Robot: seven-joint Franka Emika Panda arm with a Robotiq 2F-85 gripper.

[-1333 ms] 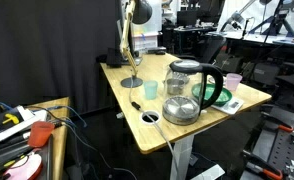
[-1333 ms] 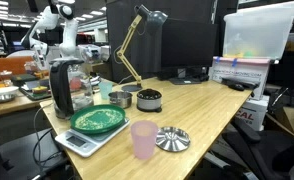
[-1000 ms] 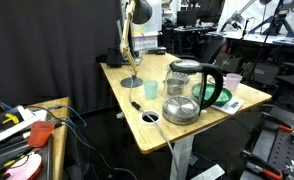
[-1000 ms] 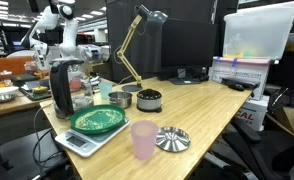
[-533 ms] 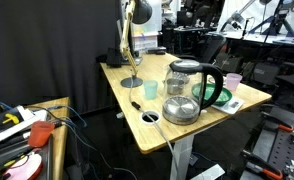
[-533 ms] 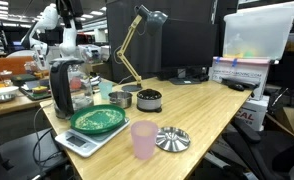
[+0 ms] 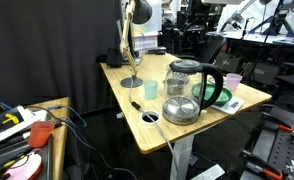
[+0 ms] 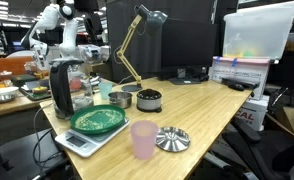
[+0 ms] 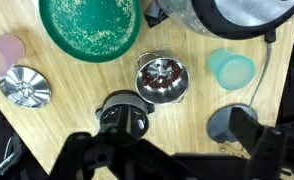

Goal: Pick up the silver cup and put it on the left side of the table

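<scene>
The silver cup [image 9: 162, 80], with dark red bits inside, stands on the light-wood table [image 9: 82, 110] between a black cup [image 9: 122, 115] and a teal cup [image 9: 232, 70]. In an exterior view the silver cup [image 8: 119, 98] stands near the middle of the table [image 8: 222, 105]. In an exterior view it shows through the glass kettle [image 7: 183, 92]. My gripper [image 9: 167, 150] hangs high above the table, open and empty, with its fingers [image 9: 259, 135] spread wide. It shows only as a dark shape at the top of an exterior view [image 8: 88, 6].
A green plate [image 8: 98, 120] on a scale, a pink cup [image 8: 144, 139] and a silver lid [image 8: 172, 138] sit near the table edge. A desk lamp [image 8: 137, 45] stands on its round base [image 9: 225, 125] behind the cups. A cluttered bench [image 7: 27, 130] stands beside the table.
The arm has swung over the table: its dark wrist has moved to the right along the top of an exterior view. Nothing on the table has moved.
</scene>
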